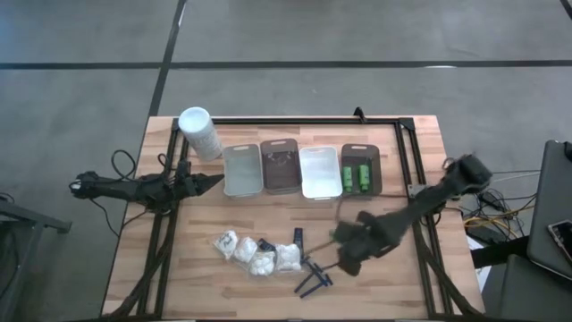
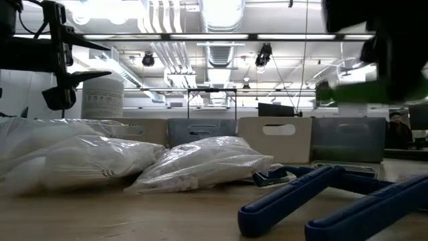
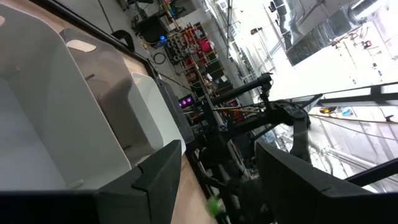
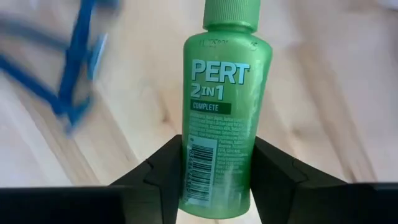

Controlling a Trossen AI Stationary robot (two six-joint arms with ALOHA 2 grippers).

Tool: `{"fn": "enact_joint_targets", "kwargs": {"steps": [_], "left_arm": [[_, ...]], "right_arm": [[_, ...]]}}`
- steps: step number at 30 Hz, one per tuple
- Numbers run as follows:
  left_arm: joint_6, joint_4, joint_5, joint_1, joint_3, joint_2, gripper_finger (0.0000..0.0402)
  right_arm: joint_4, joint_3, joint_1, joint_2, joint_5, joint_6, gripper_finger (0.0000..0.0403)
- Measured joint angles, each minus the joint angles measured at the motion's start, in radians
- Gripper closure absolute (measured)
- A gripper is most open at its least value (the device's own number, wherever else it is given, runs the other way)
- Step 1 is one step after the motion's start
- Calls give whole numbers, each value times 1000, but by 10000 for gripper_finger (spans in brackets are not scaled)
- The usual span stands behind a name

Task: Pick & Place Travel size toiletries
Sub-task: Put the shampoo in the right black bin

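My right gripper (image 1: 344, 241) is over the table's middle right, shut on a green "PERT 2 IN 1" bottle (image 4: 217, 93). The low view shows that bottle as a green streak (image 2: 351, 92) in the air. Several white lumpy packets (image 1: 255, 253) lie on the wood, with two small black blocks (image 1: 265, 244) beside them and dark blue razors (image 1: 313, 277) nearer the front edge. Two more green bottles (image 1: 359, 174) lie in the dark tray (image 1: 360, 152). My left gripper (image 1: 214, 182) waits open by the grey tray (image 1: 242, 170). My right gripper pinches the green bottle's lower body (image 4: 193, 149), near its base, between the two fingers (image 4: 165, 165). The bottle lies level across the fingers, and its capped end (image 4: 229, 12) sticks out to one side. It is lifted clear of the table.
A row of trays stands at the far side: grey, brown (image 1: 280, 165), white (image 1: 320, 172) and dark. A tall white cylinder (image 1: 198, 131) stands at the far left. A black frame (image 1: 407, 134) runs along the table's edges. Bare wood lies right of the razors.
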Motion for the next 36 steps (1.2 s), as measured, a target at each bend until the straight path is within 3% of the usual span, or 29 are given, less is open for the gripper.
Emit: {"fn": "enact_joint_targets", "kwargs": {"steps": [6, 10, 16, 21, 28, 36], "left_arm": [[1, 0, 0, 0, 0, 0, 190], [3, 0, 0, 0, 0, 0, 190], [3, 2, 0, 0, 0, 0, 190], [-4, 14, 23, 0, 0, 0, 190], [-26, 23, 30, 0, 0, 0, 190], [-44, 23, 108, 0, 0, 0, 191]], "right_arm": [[-246, -8, 29, -241, 233, 539, 261], [-358, -57, -69, -372, 305, 669, 260], [-277, -166, -275, -523, 304, 527, 256], [-113, -209, -318, -540, 246, 404, 262], [-9, -214, -275, -413, 47, 311, 261], [135, -239, -186, -140, -190, -27, 260]]}}
